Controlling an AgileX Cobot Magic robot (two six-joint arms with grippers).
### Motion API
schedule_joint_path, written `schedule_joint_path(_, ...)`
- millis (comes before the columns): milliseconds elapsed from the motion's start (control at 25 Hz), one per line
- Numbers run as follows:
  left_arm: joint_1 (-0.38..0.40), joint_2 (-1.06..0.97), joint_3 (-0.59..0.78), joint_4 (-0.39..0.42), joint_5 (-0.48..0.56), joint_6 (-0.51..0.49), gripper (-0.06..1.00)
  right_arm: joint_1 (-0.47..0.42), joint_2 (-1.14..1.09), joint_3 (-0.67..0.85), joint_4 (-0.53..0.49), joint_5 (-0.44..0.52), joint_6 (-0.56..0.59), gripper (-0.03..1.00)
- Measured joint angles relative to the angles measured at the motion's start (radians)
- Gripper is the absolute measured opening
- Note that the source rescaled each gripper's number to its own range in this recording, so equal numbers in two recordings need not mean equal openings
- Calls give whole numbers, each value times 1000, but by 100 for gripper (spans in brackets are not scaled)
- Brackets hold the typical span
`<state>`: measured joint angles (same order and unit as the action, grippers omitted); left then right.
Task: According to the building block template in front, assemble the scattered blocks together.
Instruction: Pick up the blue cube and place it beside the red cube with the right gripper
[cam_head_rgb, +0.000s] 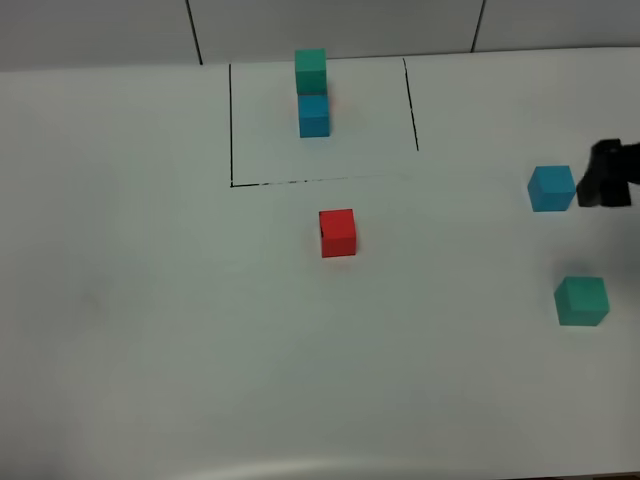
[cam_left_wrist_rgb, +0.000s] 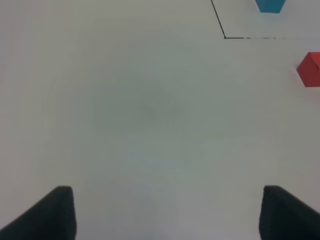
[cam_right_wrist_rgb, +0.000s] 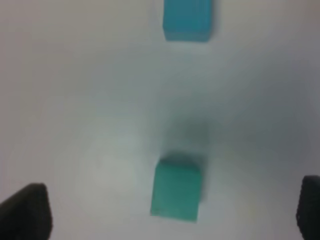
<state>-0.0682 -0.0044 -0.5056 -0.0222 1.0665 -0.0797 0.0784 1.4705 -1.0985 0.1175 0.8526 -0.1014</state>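
I am holding right gripper (cam_head_rgb: 606, 174) wide open and empty, jaws framing green block (cam_right_wrist_rgb: 176, 189) on table (cam_head_rgb: 150, 320), ready to straddle it, I judge. Blue block (cam_head_rgb: 551, 188) lying near; red block (cam_head_rgb: 337, 232) sitting just outside template (cam_head_rgb: 311, 70) outline. Left gripper (cam_left_wrist_rgb: 167, 212) hanging open, empty.

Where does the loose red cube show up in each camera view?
Exterior high: red cube near the centre, just below the black line.
Left wrist: cut off at the picture's edge, outside the line's corner.
Right wrist: not in it.
Shared landmark: the black line's corner, in the exterior and left wrist views only.
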Motion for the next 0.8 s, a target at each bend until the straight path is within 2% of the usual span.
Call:
schedule_joint_path(200,0,0,0,0,0,0,70,46,258,-198,-40,-2,-2,100)
schedule_joint_path(440,0,0,0,0,0,0,70,48,502,-362,-51,-3,-10,100)
schedule_joint_path(800,0,0,0,0,0,0,70,19,679,-511,-71,-9,-8,100)
